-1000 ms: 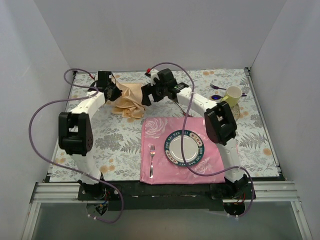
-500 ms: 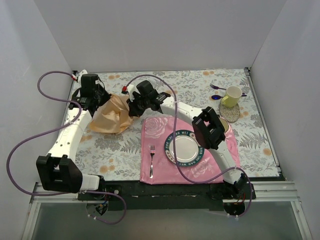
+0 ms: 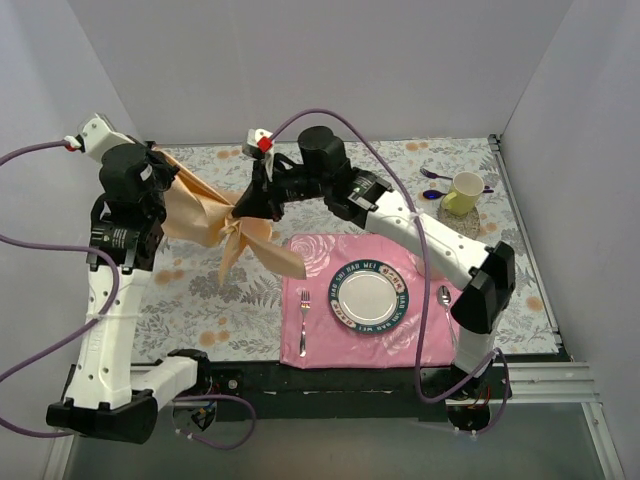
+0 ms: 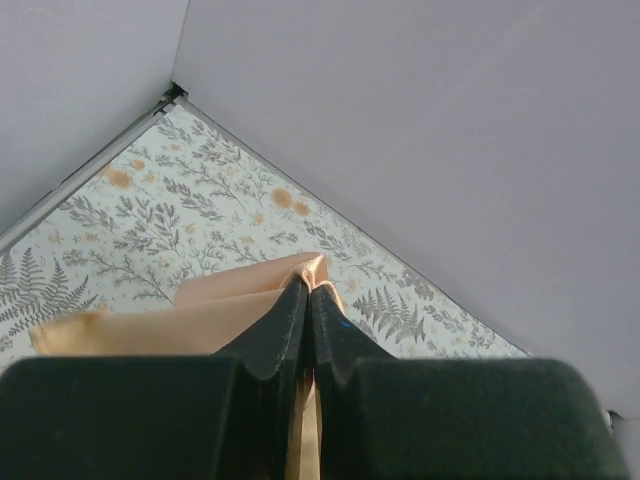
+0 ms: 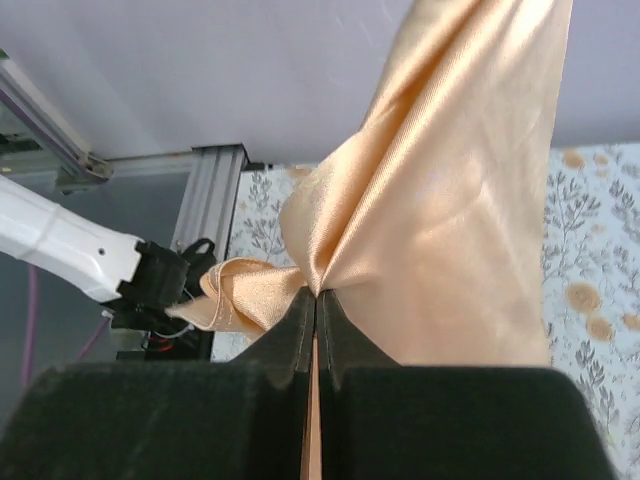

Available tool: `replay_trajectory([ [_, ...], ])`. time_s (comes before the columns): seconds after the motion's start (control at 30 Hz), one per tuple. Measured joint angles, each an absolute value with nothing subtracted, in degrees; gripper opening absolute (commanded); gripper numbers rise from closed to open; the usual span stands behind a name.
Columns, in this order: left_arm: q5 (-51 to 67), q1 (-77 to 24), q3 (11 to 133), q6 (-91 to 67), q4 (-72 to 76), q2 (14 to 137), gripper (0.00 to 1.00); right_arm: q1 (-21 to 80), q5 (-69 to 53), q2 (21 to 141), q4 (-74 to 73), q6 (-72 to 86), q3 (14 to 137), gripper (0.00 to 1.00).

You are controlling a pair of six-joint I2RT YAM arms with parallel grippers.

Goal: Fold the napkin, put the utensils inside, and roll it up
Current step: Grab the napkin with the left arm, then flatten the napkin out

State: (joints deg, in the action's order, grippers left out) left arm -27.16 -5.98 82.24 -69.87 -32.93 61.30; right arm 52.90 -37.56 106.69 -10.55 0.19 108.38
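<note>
The peach-gold napkin (image 3: 200,215) hangs in the air above the left half of the table, pulled taut between both grippers, with a loose tail drooping to the pink mat's corner. High at the left, my left gripper (image 3: 167,172) is shut on one corner. In the left wrist view, cloth (image 4: 200,310) pokes out past those closed tips (image 4: 308,290). My right gripper (image 3: 240,208) is shut on a bunched part near the middle. The right wrist view shows satin (image 5: 450,200) fanning up from its tips (image 5: 316,297). The utensils are out of the wrist views.
A pink rose-printed placemat (image 3: 420,340) lies front centre with a round plate (image 3: 372,297), a silver fork (image 3: 303,320) to its left and a spoon (image 3: 445,298) to its right. A yellow cup (image 3: 465,190) and purple spoons (image 3: 433,175) sit back right. White walls enclose the table.
Both arms have lifted the napkin off the table and spread it in the air. The left arm rose high. The right gripper shut on the cloth.
</note>
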Motion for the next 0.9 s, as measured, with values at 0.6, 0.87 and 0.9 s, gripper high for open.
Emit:
replay_trajectory([
  [0.6,-10.87,-1.02,71.83,-70.04,-40.21,83.68,0.79,43.38,-19.31,124.18,-32.27,1.58,104.36,0.84],
  [0.87,-1.93,-14.22,59.96,-76.82,-40.18,73.21,0.91,49.04,-24.36,113.23,-22.28,4.43,88.75,0.82],
  [0.9,-1.87,-16.05,58.92,-77.89,-40.4,72.27,0.92,49.67,-24.6,112.07,-21.19,4.82,86.96,0.82],
])
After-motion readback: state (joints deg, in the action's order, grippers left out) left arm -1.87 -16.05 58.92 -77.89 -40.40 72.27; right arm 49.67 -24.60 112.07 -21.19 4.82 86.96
